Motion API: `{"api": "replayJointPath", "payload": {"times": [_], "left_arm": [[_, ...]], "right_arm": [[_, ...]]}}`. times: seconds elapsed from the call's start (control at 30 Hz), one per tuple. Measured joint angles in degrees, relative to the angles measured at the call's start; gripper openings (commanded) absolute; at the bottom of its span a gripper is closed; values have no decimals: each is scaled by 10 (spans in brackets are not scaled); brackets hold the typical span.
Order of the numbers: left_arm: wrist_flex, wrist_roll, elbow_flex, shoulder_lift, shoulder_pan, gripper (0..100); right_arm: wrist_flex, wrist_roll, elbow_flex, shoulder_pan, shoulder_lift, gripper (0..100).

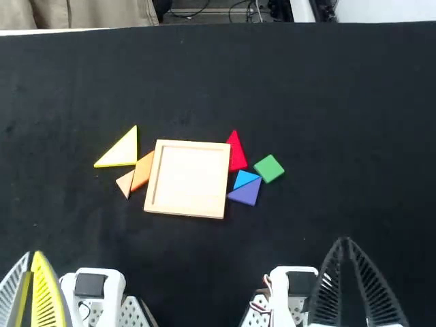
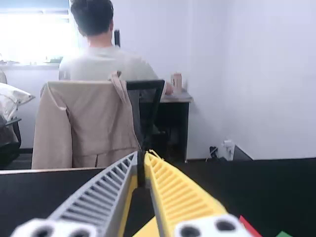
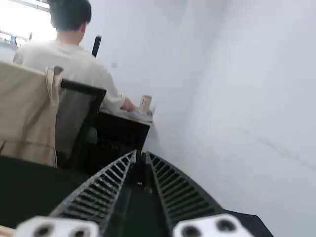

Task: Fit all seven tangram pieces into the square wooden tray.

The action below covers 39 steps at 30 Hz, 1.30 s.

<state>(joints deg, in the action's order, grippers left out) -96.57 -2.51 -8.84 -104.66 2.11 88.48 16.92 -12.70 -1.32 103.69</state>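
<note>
— What sits in the square pale wooden tray (image 1: 155, 178)?

— Just its bare floor. All seven pieces lie around it on the black counter (image 1: 306, 95). The orange parallelogram (image 1: 143, 170) is against one edge, with the yellow triangle (image 1: 120, 152) and tan triangle (image 1: 126, 183) beyond. The red triangle (image 1: 236, 151), blue triangle (image 1: 244, 180) and purple triangle (image 1: 246, 193) are by the opposite edge, with the green square (image 1: 269, 168) outside them.

— The jaws?

— The left jaws and right jaws are each pressed together, well apart from the tray.

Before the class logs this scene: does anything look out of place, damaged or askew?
Nothing stands out. The wooden tray lies flat and empty; seven pieces lie flat beside it, three on the yellow triangle side, four on the green square side.
</note>
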Motion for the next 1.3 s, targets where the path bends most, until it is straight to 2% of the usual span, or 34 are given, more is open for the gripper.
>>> {"api": "replayJointPath", "payload": {"times": [0.2,0.4,0.5,0.63,0.73,0.8,0.9,1.1,1.2,1.3], "left_arm": [[-26,-5,-52,-1,-1,129],[71,-7,-179,1,36,133],[81,-7,-198,21,48,135],[42,-7,-188,94,50,188],[1,12,-170,146,45,220],[-24,52,-160,164,38,220],[-38,89,-155,167,35,220],[-40,93,-171,171,31,198],[-40,93,-177,171,31,151],[-40,93,-177,171,31,125]], "right_arm": [[8,19,-56,1,0,12],[-83,19,-156,-1,0,12],[-111,18,-221,0,0,13],[-122,19,-304,-1,0,13],[-124,19,-311,0,0,16],[-124,19,-312,-1,0,54],[-124,19,-322,0,0,163],[-98,-26,-377,0,0,296],[-72,-47,-407,-1,0,309],[-57,-52,-413,-1,0,272]]}}
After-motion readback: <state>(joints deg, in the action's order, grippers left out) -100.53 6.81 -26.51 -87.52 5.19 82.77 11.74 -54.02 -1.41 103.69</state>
